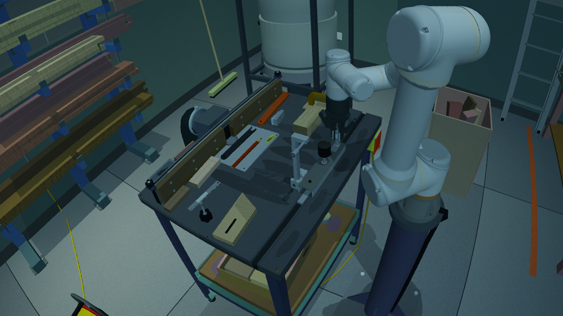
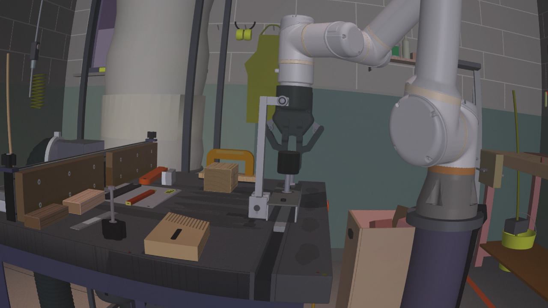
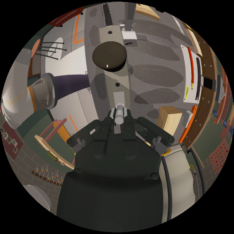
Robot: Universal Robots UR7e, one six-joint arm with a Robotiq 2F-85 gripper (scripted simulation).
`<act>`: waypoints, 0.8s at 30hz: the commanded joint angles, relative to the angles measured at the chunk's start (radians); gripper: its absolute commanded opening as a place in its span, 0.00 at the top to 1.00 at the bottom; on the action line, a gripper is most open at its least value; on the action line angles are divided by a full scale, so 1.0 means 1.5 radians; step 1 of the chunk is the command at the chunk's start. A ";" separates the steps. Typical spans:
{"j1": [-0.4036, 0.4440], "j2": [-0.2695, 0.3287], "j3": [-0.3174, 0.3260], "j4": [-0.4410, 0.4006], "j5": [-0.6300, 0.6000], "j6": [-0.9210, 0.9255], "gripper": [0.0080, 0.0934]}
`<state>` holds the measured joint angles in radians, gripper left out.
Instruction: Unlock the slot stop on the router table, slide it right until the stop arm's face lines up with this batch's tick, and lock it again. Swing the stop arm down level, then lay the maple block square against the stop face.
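The slot stop (image 2: 283, 201) sits on the track (image 1: 318, 179) along the table's near edge, its black lock knob (image 1: 324, 147) (image 3: 109, 55) standing on a stud. Its grey stop arm (image 2: 261, 153) (image 1: 297, 160) points straight up from the hinge block (image 2: 256, 207). A short grey handle peg (image 3: 119, 113) at the stop's far end is gripped by my closed gripper (image 1: 336, 139) (image 3: 119, 116), just beyond the knob. The maple block (image 2: 220, 177) (image 1: 307, 121) (image 3: 169, 120) rests on the table behind the stop, in front of an orange push handle (image 2: 230, 159).
The table's right edge (image 2: 325, 230) runs beside the track, with a scrap box (image 2: 373, 253) below it. A fence (image 1: 221, 135), a featherboard (image 2: 178, 236), a knobbed bar (image 2: 113, 226), wood offcuts (image 2: 65, 208) and the router insert plate (image 1: 250, 148) occupy the left side.
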<state>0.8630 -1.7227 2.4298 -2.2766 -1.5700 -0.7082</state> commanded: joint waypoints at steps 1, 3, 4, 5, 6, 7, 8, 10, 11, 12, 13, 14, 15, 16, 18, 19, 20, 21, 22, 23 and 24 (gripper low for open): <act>0.000 0.000 0.000 -0.001 -0.001 0.000 1.00; 0.000 0.000 0.000 -0.001 -0.001 0.000 1.00; 0.000 0.000 0.000 -0.001 -0.001 0.000 1.00; 0.000 0.000 0.000 -0.001 -0.001 0.001 1.00; 0.000 0.000 0.000 -0.001 -0.001 0.001 1.00; 0.000 0.000 0.000 -0.001 -0.001 0.001 1.00; 0.001 0.000 0.000 -0.001 -0.001 0.001 1.00; 0.001 0.000 0.000 -0.001 -0.001 0.001 1.00; 0.001 0.000 0.000 -0.001 -0.001 0.001 1.00; 0.001 0.000 0.000 -0.001 -0.001 0.001 1.00; 0.001 0.000 0.000 -0.001 -0.001 0.001 1.00; 0.001 0.000 0.000 -0.001 -0.001 0.001 1.00; 0.001 0.000 0.000 -0.001 -0.001 0.001 0.99; 0.001 0.000 0.000 -0.001 -0.001 0.001 0.97; 0.001 0.000 0.000 -0.001 -0.001 0.001 0.92; 0.001 0.000 0.000 -0.001 -0.001 0.001 0.90; 0.001 0.000 0.000 -0.001 -0.001 0.001 0.88; 0.001 0.000 0.000 -0.001 -0.001 0.001 0.85; 0.001 0.000 0.000 -0.001 -0.001 0.001 0.83; 0.001 0.000 0.000 -0.001 -0.001 0.001 0.81; 0.001 0.000 0.000 -0.001 -0.001 0.001 0.78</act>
<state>0.8639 -1.7229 2.4306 -2.2784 -1.5709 -0.7067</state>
